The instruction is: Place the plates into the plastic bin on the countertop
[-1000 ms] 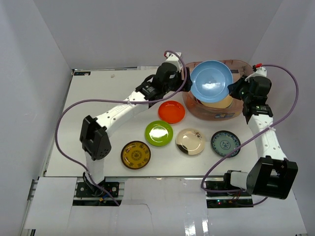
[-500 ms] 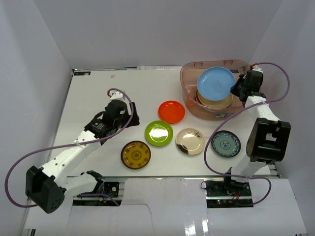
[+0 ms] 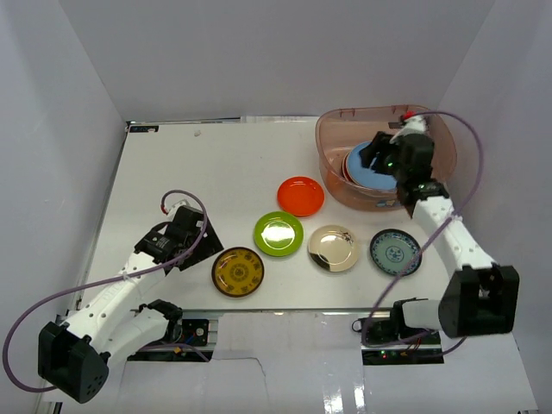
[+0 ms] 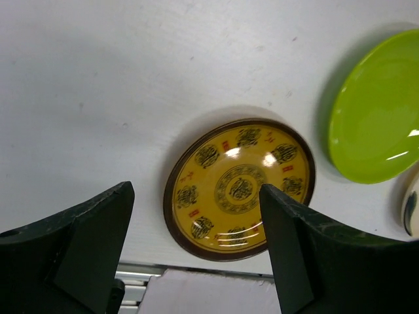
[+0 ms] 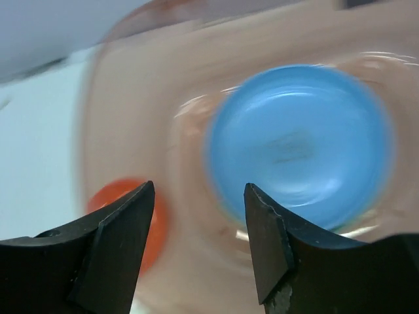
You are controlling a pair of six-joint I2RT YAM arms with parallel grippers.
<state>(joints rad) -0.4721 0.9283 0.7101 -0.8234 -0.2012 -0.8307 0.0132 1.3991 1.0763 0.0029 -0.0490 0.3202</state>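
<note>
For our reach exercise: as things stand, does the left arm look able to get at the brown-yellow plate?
Probably yes. The left end effector hangs open, aimed at the brown-yellow plate. Nothing lies on that plate, and the green plate sits apart from it, so the way looks free.

white back wall (image 3: pixel 259 52) meets a left wall (image 3: pixel 52 138) and a right wall (image 3: pixel 513 78); all three plain and matte. small black bracket (image 3: pixel 142 128) sits at the far left corner, at the foot of the back wall. tiny grey speck (image 3: pixel 198 134) just right of it. grey slotted rail (image 3: pixel 69 326) shows at the front left; a strip of it also shows at the bottom of the left wrist view. nearer than the rail, white panels (image 3: pixel 285 371) lie flat with seams between them. the lowest middle panel is glossy with a bright reflection.
</note>
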